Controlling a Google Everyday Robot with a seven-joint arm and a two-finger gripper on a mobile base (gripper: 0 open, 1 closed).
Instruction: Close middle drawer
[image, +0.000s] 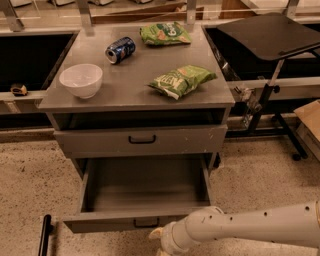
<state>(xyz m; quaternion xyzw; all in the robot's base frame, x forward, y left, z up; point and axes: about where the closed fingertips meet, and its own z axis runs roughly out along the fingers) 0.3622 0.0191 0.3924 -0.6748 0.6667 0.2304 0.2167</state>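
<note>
Grey metal middle drawer (145, 187): stood pulled out beneath the shut top front (100, 141), tray running toward the camera, low front facing forward. Speckled floor (30, 190) lay open on both sides. White gripper (158, 239): just below the drawer's front edge; whether open or closed could not be told.

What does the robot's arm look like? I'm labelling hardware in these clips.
The arm is a smooth, off-white tubular shell dotted with small dark holes, with a ribbed collar near its end. No cables or printed markings show. The gripper, cream-tinted, sits at the picture's bottom edge, just in front of the open middle drawer, and is partly cut off.
</note>
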